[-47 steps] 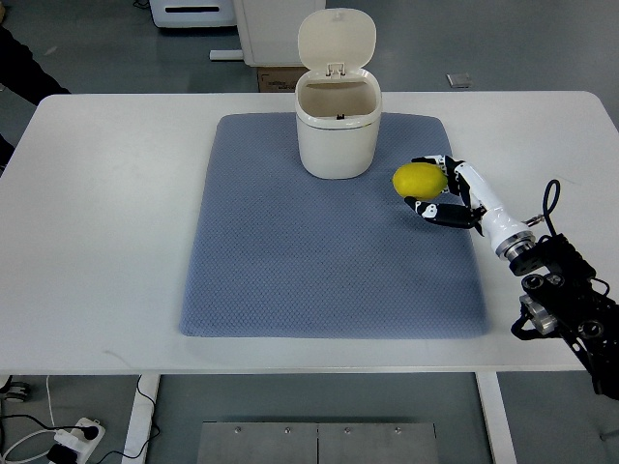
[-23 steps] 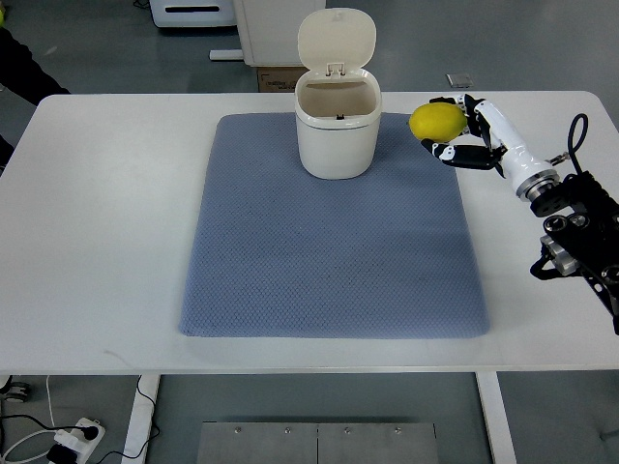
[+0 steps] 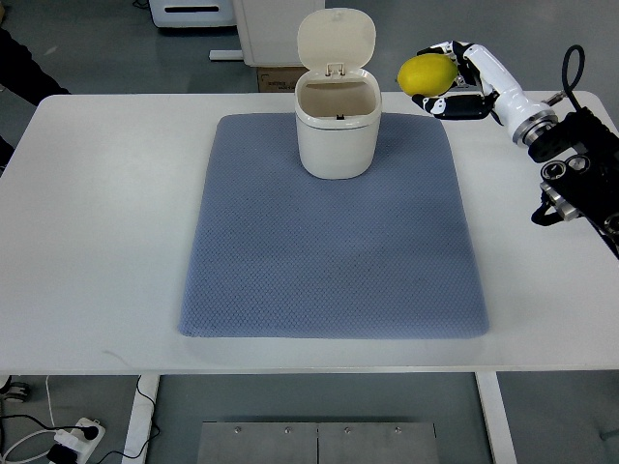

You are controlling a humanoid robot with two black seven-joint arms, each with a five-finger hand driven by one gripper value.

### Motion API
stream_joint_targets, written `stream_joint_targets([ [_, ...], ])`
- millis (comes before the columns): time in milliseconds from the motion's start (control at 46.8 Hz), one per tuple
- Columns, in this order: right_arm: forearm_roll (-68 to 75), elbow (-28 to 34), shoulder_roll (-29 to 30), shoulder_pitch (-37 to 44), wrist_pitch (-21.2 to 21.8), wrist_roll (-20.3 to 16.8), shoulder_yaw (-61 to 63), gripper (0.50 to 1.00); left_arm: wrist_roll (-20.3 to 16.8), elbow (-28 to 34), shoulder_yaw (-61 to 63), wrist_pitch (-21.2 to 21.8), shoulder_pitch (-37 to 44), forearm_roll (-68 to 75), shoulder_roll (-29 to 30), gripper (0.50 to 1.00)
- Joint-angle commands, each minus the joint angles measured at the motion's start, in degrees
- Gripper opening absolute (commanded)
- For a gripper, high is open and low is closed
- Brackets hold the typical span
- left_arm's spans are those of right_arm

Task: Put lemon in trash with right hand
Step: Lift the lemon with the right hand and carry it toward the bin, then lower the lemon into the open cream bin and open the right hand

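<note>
A yellow lemon (image 3: pixel 427 74) is held in my right hand (image 3: pixel 447 79), whose fingers are curled around it. The hand holds it in the air, to the right of the cream trash bin (image 3: pixel 337 130) and about level with its open lid (image 3: pixel 336 40). The bin stands open at the back of the blue-grey mat (image 3: pixel 329 251). The right arm comes in from the right edge. The left arm is out of view.
The mat lies on a white table (image 3: pixel 97 213). A cardboard box (image 3: pixel 276 79) and white furniture stand on the floor behind the table. A dark sleeve shows at the far left edge (image 3: pixel 24 68).
My right hand has lifted the lemon from the mat, up and back, and now moved it slightly left toward the bin's top.
</note>
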Motion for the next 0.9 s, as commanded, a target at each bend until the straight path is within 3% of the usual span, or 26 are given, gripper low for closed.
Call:
stream_joint_targets([
  [0, 0.0, -0.1, 0.3, 1.8, 0.0, -1.2, -1.4, 0.500, 0.0, 0.0, 0.0, 0.0, 0.0, 0.0, 0.0, 1.000],
  [513, -0.5, -0.9, 4.7, 10.1, -3.4, -5.5, -11.6, 0.500, 0.0, 0.0, 0.0, 0.0, 0.0, 0.0, 0.0, 1.000],
  [877, -0.5, -7.3, 10.6, 13.2, -5.6, -6.4, -14.9, 0.500, 0.0, 0.0, 0.0, 0.0, 0.0, 0.0, 0.0, 1.000],
])
